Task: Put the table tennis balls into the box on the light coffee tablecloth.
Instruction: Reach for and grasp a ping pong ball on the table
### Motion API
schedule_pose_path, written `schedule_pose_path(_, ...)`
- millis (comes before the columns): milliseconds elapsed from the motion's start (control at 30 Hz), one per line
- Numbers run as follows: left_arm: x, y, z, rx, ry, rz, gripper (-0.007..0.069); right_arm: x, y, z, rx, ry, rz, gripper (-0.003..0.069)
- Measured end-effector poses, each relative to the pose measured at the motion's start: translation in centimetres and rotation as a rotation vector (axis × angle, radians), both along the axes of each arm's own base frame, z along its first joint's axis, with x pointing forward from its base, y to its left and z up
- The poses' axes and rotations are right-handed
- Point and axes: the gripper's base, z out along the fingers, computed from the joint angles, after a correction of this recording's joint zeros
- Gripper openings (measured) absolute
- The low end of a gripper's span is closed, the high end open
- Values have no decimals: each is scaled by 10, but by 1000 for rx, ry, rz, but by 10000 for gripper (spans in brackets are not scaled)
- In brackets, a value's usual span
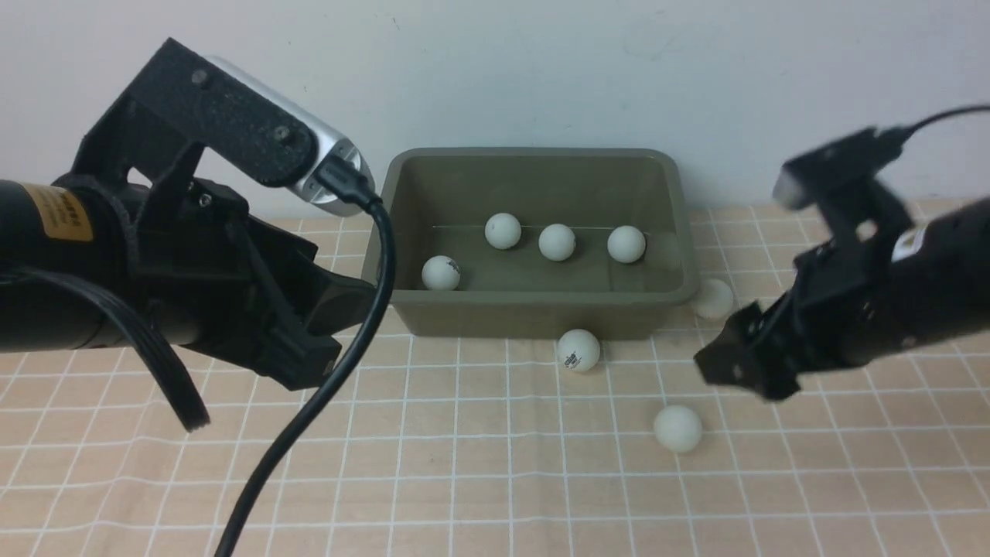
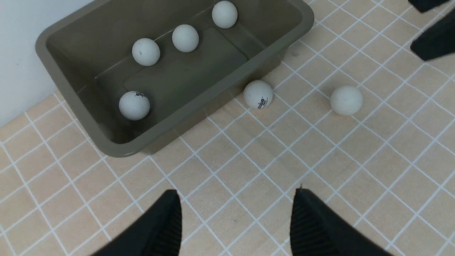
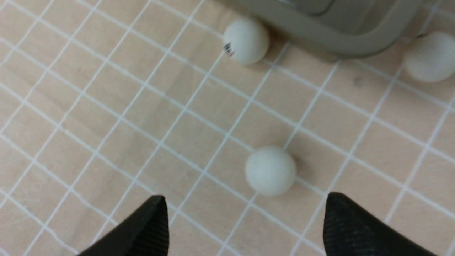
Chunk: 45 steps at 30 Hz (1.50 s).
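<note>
currently four table tennis balls (image 1: 503, 230) lie in the box (image 1: 534, 319), three outside.

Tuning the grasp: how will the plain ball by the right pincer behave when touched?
Likely rolls at a nudge: plain ball is round, free on flat tablecloth. Smooth curve, so an off-centre pinch by the open right pincer may squirt it out.

The right gripper (image 1: 739, 371) is blurred in the front view, and its jaws cannot be made out there. The far-right ball (image 1: 713, 299) seems partly tucked behind the box (image 1: 534, 317) corner, and the print on the marked ball (image 2: 258, 94) is too small to read.
</note>
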Motion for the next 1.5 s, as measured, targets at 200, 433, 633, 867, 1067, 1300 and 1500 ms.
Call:
schedule_pose_path(200, 0, 0, 0, 0, 0, 0, 340, 11, 10, -28, -20, 23, -15, 525)
schedule_pose_path(433, 0, 0, 0, 1, 2, -1, 340, 31, 14, -71, -77, 86, -30, 525)
schedule_pose_path(633, 0, 0, 0, 1, 3, -1, 340, 41, 16, -92, -99, 86, -38, 525)
schedule_pose_path(867, 0, 0, 0, 2, 5, -2, 340, 53, 20, -100, -103, 83, -39, 525)
schedule_pose_path(1067, 0, 0, 0, 2, 5, -2, 340, 62, 25, -106, -105, 113, -31, 525)
schedule_pose_path(1300, 0, 0, 0, 2, 5, -2, 340, 59, 25, -115, -118, 173, -19, 525)
schedule_pose_path(1500, 0, 0, 0, 2, 5, -2, 340, 57, 25, -115, -114, 196, -18, 500)
